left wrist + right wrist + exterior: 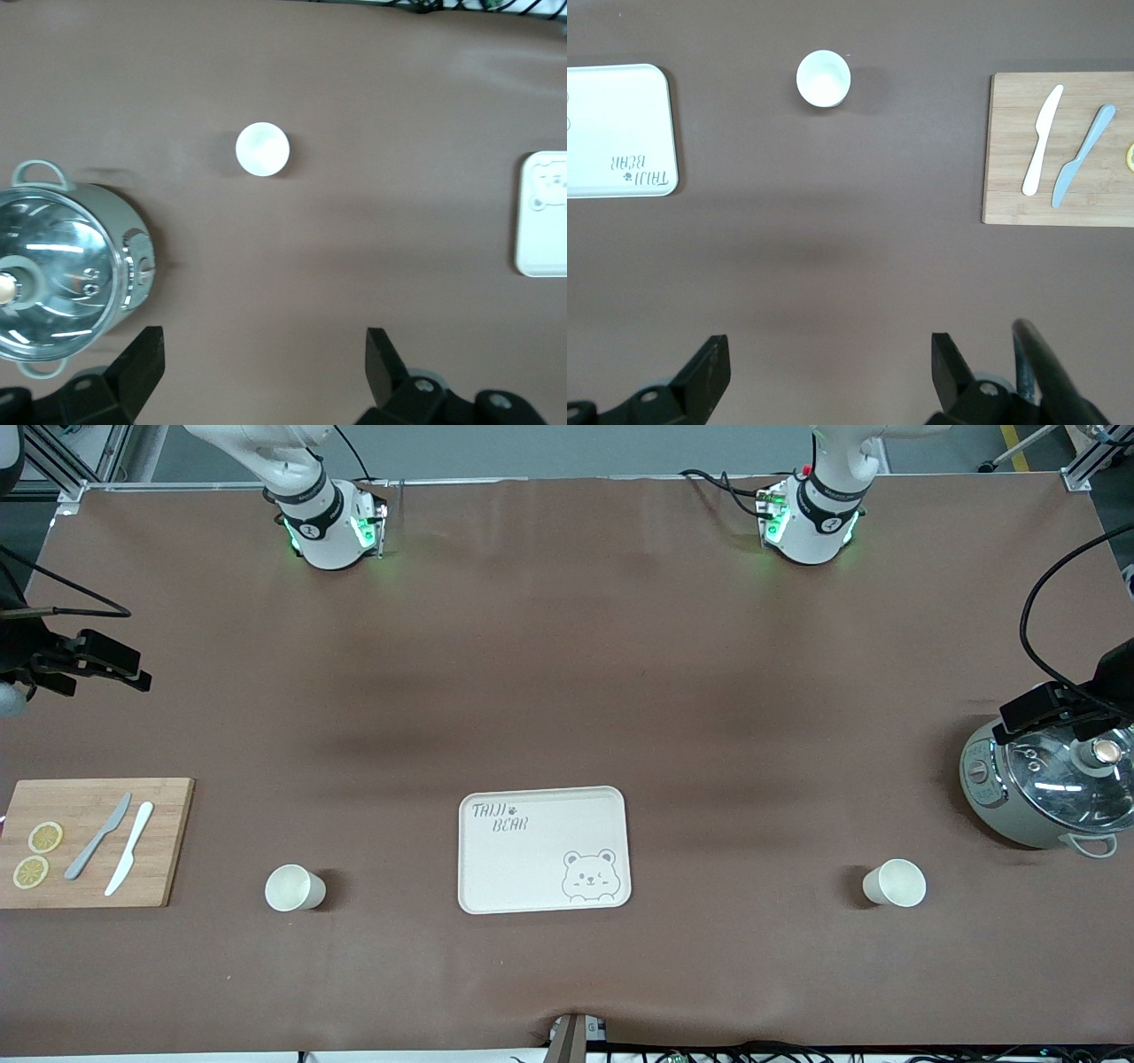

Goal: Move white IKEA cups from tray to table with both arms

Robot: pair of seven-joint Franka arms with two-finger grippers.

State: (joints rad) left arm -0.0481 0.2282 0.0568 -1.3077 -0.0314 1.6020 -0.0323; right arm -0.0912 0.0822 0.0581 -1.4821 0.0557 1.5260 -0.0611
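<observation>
The tray (542, 850) lies bare on the desk (567, 691), with no cup on it. One white cup (295, 887) stands upright on the desk toward the right arm's end, between the tray and the wooden cutting board (93, 841); the other white cup (895, 882) stands toward the left arm's end, near the cooker (1045, 793).

The left end effector (264, 359) hangs high with its fingers spread wide and empty, its cup well below and ahead of it. The right end effector (829, 367) hangs likewise, spread and empty, well clear of its cup.

By this layout the transfer looks finished. The sound course is to keep both arms lifted and retreat without sweeping low over either cup.
</observation>
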